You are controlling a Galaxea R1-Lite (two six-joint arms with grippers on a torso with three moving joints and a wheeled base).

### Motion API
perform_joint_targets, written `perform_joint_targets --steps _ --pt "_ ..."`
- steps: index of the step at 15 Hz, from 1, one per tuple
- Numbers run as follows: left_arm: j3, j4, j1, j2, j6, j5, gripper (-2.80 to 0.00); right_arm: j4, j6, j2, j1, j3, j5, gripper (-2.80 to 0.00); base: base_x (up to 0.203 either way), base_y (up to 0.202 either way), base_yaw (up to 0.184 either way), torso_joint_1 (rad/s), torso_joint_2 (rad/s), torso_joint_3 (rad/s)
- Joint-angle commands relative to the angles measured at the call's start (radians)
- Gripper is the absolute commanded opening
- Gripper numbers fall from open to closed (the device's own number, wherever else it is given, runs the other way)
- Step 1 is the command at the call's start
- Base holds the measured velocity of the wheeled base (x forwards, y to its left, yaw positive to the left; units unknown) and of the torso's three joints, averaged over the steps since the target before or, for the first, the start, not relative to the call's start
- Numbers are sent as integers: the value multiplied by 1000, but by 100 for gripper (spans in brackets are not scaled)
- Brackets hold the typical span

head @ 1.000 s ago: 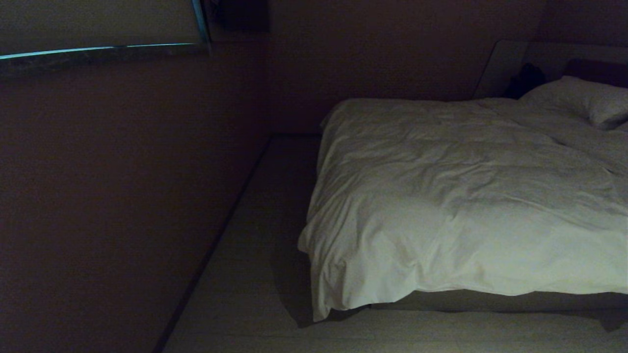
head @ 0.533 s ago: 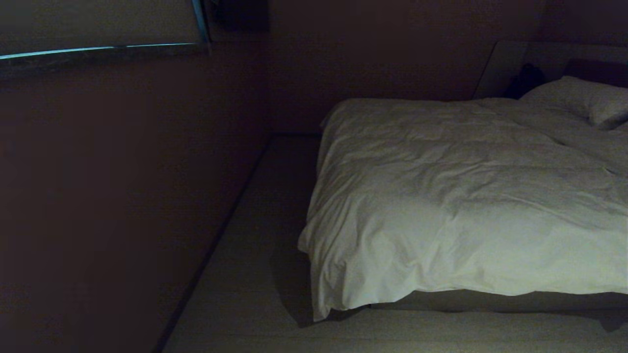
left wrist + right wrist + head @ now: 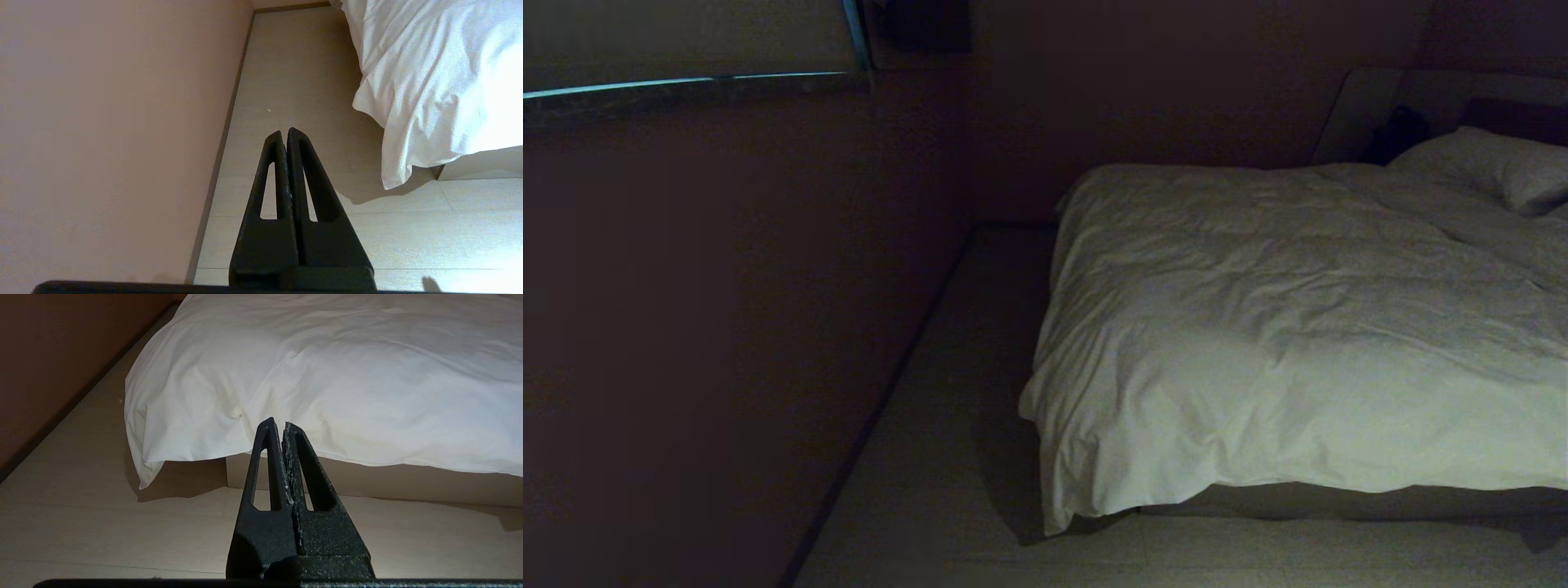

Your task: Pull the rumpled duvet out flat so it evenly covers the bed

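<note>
Dim room, pale plank floor point(image 3: 947, 457), bare wall point(image 3: 727, 327) to the left, window blind point(image 3: 686, 37) high up. Beyond and right of the left pincer point(image 3: 284, 132), duvet point(image 3: 1282, 327) spread creased over the bed point(image 3: 367, 482), its corner drooping past the base almost to the floor. Straight ahead of the right pincer point(image 3: 275, 424), duvet edge overhanging the pale base, not touched. Both pincers pressed together, empty, hanging above the floor, outside the head view. Pillow point(image 3: 1494, 167) at the far end, cut off by the frame edge. Dark shape point(image 3: 1398, 131) by the headboard point(image 3: 1372, 98), too dim to identify. Mattress hidden under the duvet.
</note>
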Motion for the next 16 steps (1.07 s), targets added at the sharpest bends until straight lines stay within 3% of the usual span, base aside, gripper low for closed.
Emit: perform_joint_targets --steps 1,16 --pt "0 0 0 0 1 0 -280 0 -2 1 0 0 2 -280 0 0 0 0 0 0" --pt "0 0 0 0 1 0 -280 -2 -2 0 0 0 2 -280 0 0 0 0 0 0"
